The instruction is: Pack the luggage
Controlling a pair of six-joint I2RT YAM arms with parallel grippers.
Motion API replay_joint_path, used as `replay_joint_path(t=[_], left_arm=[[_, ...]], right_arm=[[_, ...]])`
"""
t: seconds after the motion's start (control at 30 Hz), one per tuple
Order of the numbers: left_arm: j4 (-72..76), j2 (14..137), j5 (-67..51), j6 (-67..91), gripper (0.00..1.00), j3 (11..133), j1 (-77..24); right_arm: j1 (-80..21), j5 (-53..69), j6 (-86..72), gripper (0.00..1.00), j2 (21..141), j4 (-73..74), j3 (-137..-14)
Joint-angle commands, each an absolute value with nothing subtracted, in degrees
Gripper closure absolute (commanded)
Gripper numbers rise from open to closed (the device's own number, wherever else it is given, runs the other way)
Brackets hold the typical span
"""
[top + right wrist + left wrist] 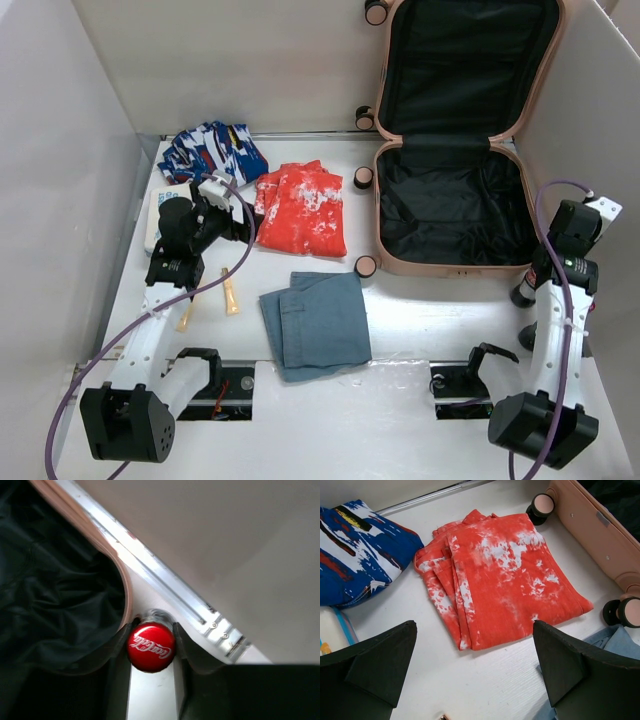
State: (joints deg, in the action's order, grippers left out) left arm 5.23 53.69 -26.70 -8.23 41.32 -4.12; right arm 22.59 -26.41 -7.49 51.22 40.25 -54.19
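The right gripper (150, 630) is closed on the top of a bottle (521, 293), its fingers pressed to both sides of the red Coca-Cola cap (151, 646). It sits in the narrow strip between the right side of the luggage (455, 262) and the right wall panel (590, 110). A metal rail (200, 610) runs just beyond it, so there is little room on either side. The luggage lies open at the far right of the table (400, 420), its base flat and its lid propped up against the far wall (250, 60). Only crumpled black lining (450, 205) shows in both halves.

The left gripper (473, 630) hangs wide open, holding nothing, at the left edge of a folded red-and-white cloth (505, 585) that lies just left of the luggage wheels (542, 505). A blue patterned cloth (355, 555) lies to the far left of it, and a white packet (160, 215) to the left. Folded denim (315, 325) lies nearer, with bare table to its right.
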Motion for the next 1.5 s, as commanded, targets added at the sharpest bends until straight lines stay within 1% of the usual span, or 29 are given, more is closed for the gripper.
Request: replay_joint_path(t=[0.0,0.07,0.1,0.13,0.3,0.43,0.63,0.77,0.8,0.9,0.93,1.0,1.13,1.17,1.27,1.4,1.47], left_arm=[[6.2,52.7,-26.5,-7.8,0.00,44.1,-4.3],[6.2,52.7,-26.5,-7.8,0.00,44.1,-4.3],[5.6,52.7,-26.5,-7.8,0.00,44.1,-4.3],[5.6,52.7,-26.5,-7.8,0.00,44.1,-4.3],[5.6,52.7,-26.5,-7.8,0.00,44.1,-4.3],[6.2,52.7,-26.5,-7.8,0.00,44.1,-4.3],[6.2,52.7,-26.0,-7.8,0.00,44.1,-4.3],[6.2,52.7,-26.0,-7.8,0.00,44.1,-4.3],[6.2,52.7,-26.0,-7.8,0.00,44.1,-4.3],[6.2,53.3,-26.0,-7.8,0.00,44.1,-4.3],[6.2,53.3,-26.0,-7.8,0.00,44.1,-4.3],[6.2,53.3,-25.5,-7.8,0.00,43.6,-4.3],[5.6,53.3,-24.9,-7.8,0.00,43.6,-4.3],[5.6,53.3,-24.9,-7.8,0.00,43.1,-4.3],[5.1,53.8,-24.9,-7.8,0.00,42.5,-4.3],[4.0,54.3,-24.3,-7.8,0.00,42.5,-4.3],[3.3,54.9,-23.8,-7.8,0.00,42.5,-4.3]], right_arm=[[22.9,-26.4,-6.1,0.73,49.9,36.3,-53.3],[22.9,-26.4,-5.4,0.86,49.3,36.3,-53.3],[22.9,-26.4,-4.9,0.98,48.8,36.3,-52.7],[22.9,-26.4,-4.9,1.00,48.1,36.3,-52.7],[22.9,-23.7,-2.1,1.00,45.6,37.4,-56.7],[22.9,-15.1,0.3,1.00,44.1,37.4,-62.4],[22.9,-8.8,0.9,1.00,44.6,42.9,-71.7],[22.3,-1.3,0.9,1.00,47.4,46.7,-78.1],[21.6,2.9,0.9,1.00,48.0,47.3,-79.3],[19.7,10.4,0.1,1.00,50.4,47.8,-83.3],[17.7,11.4,-0.6,1.00,51.1,47.1,-85.0],[15.2,12.1,-1.9,1.00,53.4,46.3,-87.0],[7.1,8.5,-5.0,1.00,57.5,45.0,-92.2],[3.0,7.7,-5.7,1.00,58.2,43.5,-93.0],[-4.5,4.2,-7.8,1.00,61.8,36.0,-93.0],[-7.8,3.2,-9.1,1.00,69.6,25.0,-94.3],[-7.8,2.4,-11.2,1.00,74.6,17.1,-94.3]])
